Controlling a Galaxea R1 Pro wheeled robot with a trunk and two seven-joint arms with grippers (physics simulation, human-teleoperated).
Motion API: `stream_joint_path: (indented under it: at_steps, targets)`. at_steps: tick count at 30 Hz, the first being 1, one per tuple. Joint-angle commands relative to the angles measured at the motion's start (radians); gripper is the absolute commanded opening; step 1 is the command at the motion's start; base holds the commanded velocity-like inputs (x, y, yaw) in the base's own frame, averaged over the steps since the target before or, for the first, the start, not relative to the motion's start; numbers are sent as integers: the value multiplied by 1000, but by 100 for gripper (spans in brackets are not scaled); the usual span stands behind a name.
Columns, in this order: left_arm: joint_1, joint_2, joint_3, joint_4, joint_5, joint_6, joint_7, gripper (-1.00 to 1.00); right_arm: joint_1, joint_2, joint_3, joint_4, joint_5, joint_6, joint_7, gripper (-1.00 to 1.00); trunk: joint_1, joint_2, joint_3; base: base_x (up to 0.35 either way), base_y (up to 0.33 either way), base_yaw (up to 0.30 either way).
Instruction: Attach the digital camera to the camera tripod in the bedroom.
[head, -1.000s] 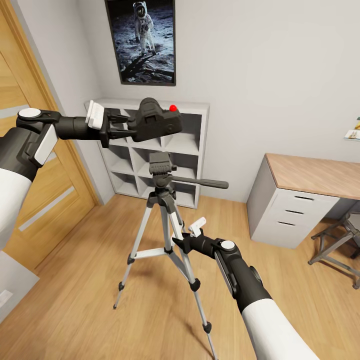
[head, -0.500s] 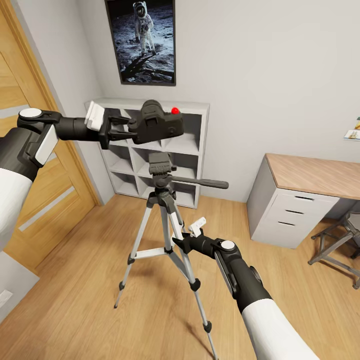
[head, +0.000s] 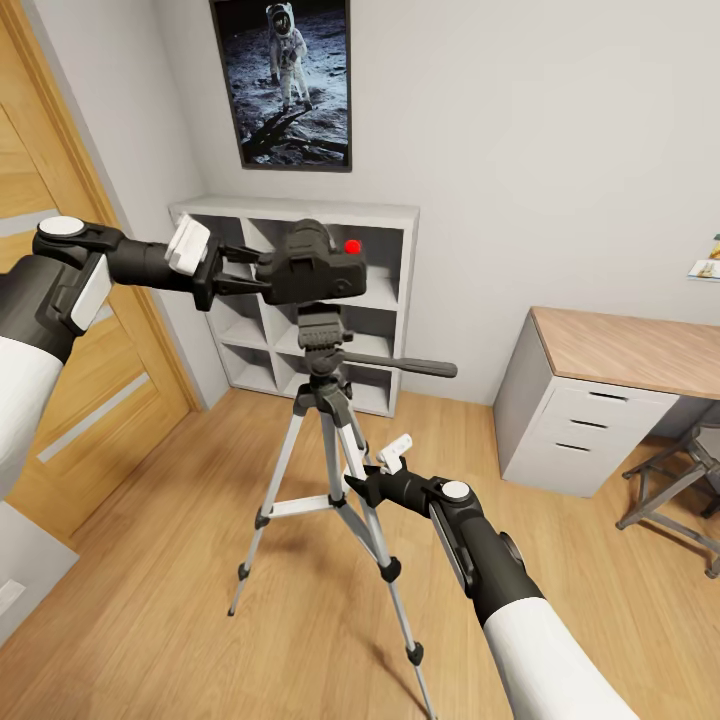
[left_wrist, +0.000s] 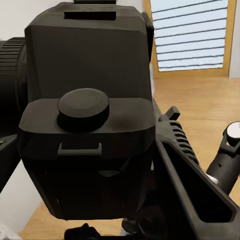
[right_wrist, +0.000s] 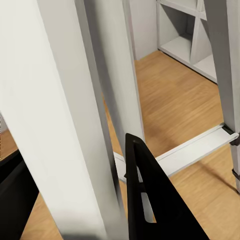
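left gripper (head: 240, 270) pinching the digital camera (head: 318, 269) has dropped lower, camera now level, just above the camera tripod (head: 325, 400) head. right gripper (head: 368, 478) stays clamped on 1 tripod leg.

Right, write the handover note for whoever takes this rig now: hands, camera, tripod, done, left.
Left hand: shut on the digital camera, holding it directly over the camera tripod head, apparently just short of seated.
Right hand: closed around a silver tripod leg, steadying the stand.
Tripod stands on the wood floor before the white cube shelf.
Done: camera picked up and aligned above the head.
Left: lower it onto the head, confirm it attaches, release.
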Motion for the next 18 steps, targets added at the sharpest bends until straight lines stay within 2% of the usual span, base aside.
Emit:
stream_joint_path:
  at_steps: [1,4,5,11,18]
  targets:
    - [-2,2,-5,0,6,8,-1,-100,-1,1,-1,-2,1,6,5,-100,1,-2,-2,0,0,0]
    - [-2,2,-5,-1,3,10,-2,-100,-1,1,-1,-2,1,6,5,-100,1,-2,-2,0,0,0]
    - [-2,2,-4,-1,2,36,-3,-100,-1,1,-1,-2,2,6,5,-100,1,-2,-2,0,0,0]
    - [-2,2,-3,-2,7,87,-3,-100,-2,1,-1,-1,5,5,5,-100,1,-2,-2,0,0,0]
    - [-2,0,1,-4,11,100,-3,-100,-1,1,-1,-1,6,5,5,-100,1,-2,-2,0,0,0]
